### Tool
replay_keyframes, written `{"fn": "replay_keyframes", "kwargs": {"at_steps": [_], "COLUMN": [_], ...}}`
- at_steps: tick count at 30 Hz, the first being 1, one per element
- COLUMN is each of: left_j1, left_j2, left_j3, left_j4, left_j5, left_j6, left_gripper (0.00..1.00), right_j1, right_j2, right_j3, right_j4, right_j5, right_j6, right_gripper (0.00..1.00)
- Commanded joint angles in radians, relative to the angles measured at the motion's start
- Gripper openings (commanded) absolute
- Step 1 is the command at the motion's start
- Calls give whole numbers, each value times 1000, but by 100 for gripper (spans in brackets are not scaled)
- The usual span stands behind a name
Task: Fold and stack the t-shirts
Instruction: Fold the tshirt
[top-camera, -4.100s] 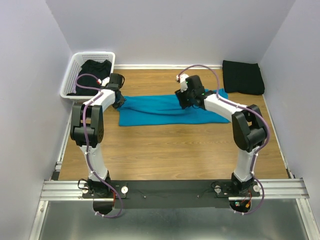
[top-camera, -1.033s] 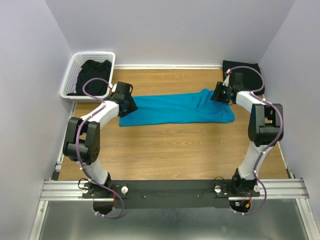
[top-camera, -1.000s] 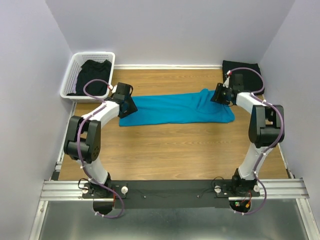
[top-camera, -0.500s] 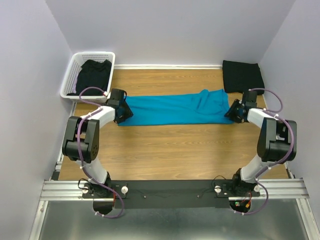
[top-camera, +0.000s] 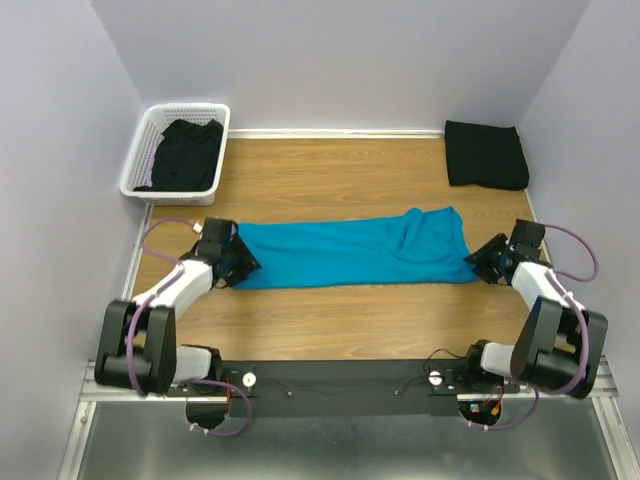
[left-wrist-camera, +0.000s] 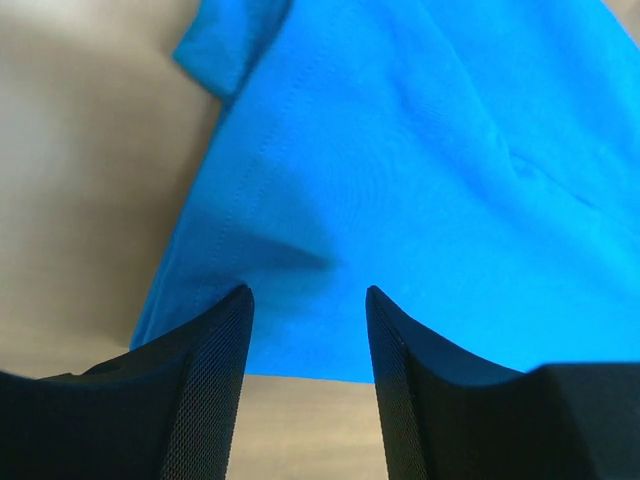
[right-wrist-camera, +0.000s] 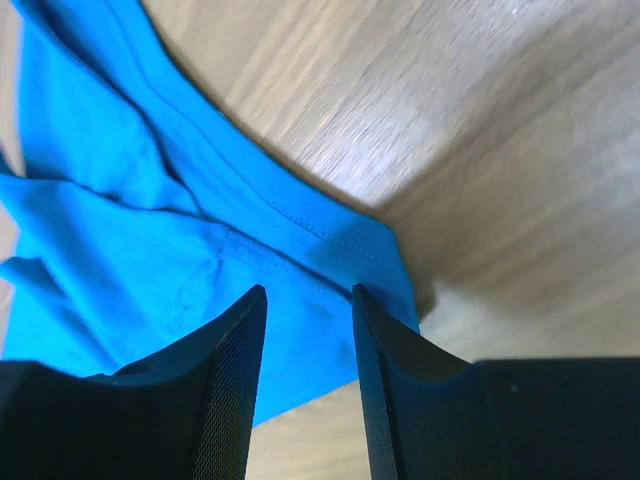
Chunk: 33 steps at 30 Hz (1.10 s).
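Note:
A bright teal-blue t-shirt (top-camera: 350, 250) lies folded into a long strip across the wooden table. My left gripper (top-camera: 238, 265) is low at its left end and my right gripper (top-camera: 480, 262) is at its right end. In the left wrist view the left gripper (left-wrist-camera: 305, 295) is open, its tips over the t-shirt (left-wrist-camera: 420, 150) near its hem. In the right wrist view the right gripper (right-wrist-camera: 308, 292) is open too, above a corner of the t-shirt (right-wrist-camera: 120, 220). No cloth is pinched between either pair of jaws. A folded black t-shirt (top-camera: 487, 153) lies at the back right.
A white lattice basket (top-camera: 135, 170) at the back left holds crumpled black t-shirts (top-camera: 185, 150). Purple walls close in the left, back and right sides. Bare wood (top-camera: 340, 170) shows behind the teal strip, and a narrower band in front of it.
Both grippers have moved toward the table's near edge, the right one also rightward from over the strip's middle to its right end. The teal t-shirt has slid nearer the arm bases with them.

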<state>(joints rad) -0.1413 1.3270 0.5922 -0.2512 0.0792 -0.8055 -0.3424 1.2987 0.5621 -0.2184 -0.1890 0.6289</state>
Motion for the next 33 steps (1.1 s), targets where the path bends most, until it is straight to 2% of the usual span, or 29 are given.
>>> {"fn": "replay_keyframes", "kwargs": {"at_steps": [1, 5, 6, 9, 11, 12, 13, 14, 18, 21, 28, 33], "left_j1": [5, -27, -64, -138, -234, -262, -314, -367, -472, -520, -561, -572], "left_j2": [-156, -281, -293, -247, -207, -151, -115, -38, 194, 416, 696, 828], "left_j3": [-69, 10, 62, 171, 214, 254, 274, 325, 519, 732, 993, 1084], "left_j4": [-151, -195, -201, -174, -126, -71, -39, 17, 72, 89, 96, 99], "left_j5": [22, -50, -71, -110, -93, -84, -11, 28, 30, 89, 186, 270], "left_j6": [-47, -23, 1, 58, 92, 98, 129, 150, 215, 284, 413, 482], "left_gripper": [61, 66, 68, 68, 68, 68, 68, 68, 69, 70, 68, 69], "right_j1": [-4, 130, 208, 273, 279, 281, 286, 287, 289, 289, 293, 292], "right_j2": [-120, -93, -40, 63, 158, 187, 212, 303, 420, 485, 559, 588], "right_j3": [42, 171, 208, 310, 352, 396, 427, 477, 571, 608, 637, 659], "right_j4": [-64, -33, -29, 0, 23, 37, 39, 39, 36, 36, 36, 37], "right_j5": [-30, -64, -63, -133, -202, -213, -231, -265, -299, -317, -346, -363], "right_j6": [-31, -118, -176, -244, -250, -262, -268, -285, -314, -319, -353, -359], "right_gripper": [48, 50, 50, 50, 49, 49, 49, 49, 49, 49, 49, 49]}}
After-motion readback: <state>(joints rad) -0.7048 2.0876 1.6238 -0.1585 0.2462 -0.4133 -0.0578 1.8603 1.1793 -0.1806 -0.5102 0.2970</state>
